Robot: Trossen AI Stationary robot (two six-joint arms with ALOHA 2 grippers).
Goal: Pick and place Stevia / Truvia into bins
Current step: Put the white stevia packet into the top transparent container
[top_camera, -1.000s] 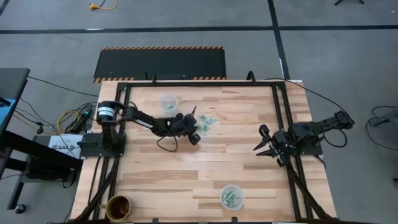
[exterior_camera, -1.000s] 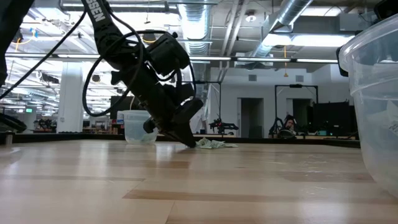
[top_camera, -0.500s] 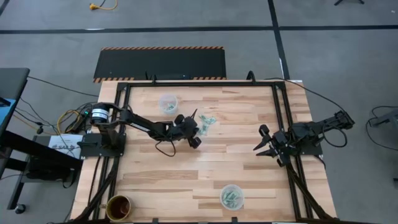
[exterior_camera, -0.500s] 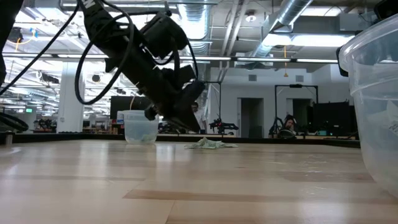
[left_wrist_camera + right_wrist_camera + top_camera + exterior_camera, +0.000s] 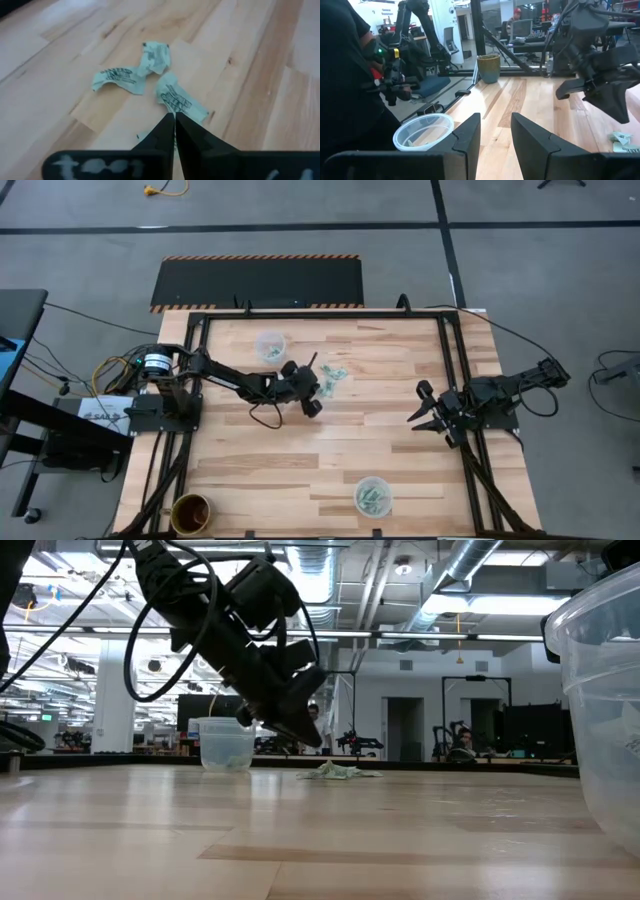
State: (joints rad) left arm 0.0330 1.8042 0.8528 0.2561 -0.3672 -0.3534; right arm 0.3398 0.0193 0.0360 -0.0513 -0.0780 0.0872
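Several pale green Stevia packets (image 5: 333,378) lie loose on the wood past the table's middle, crumpled (image 5: 117,80) and flat (image 5: 180,100). My left gripper (image 5: 314,401) hangs just above the table beside them (image 5: 310,740), shut on nothing. One clear bin (image 5: 270,345) stands at the far edge. The other bin (image 5: 373,496) stands at the near edge with packets inside. My right gripper (image 5: 425,418) waits open at the table's right side. My left gripper has nothing between its two fingers, coming slanting down from the table's left.
A brown cup (image 5: 190,513) stands at the near left corner. Black rails (image 5: 450,370) run along the table's left and right sides. Bare wood lies between the loose packets and the near bin. The near bin (image 5: 424,131) sits ahead of my right gripper's fingers.
My left gripper has risen from the tabletop at the near side of the packet pile and now hangs clear above it, tipped a little less steeply. The loose packets have stayed where they were.
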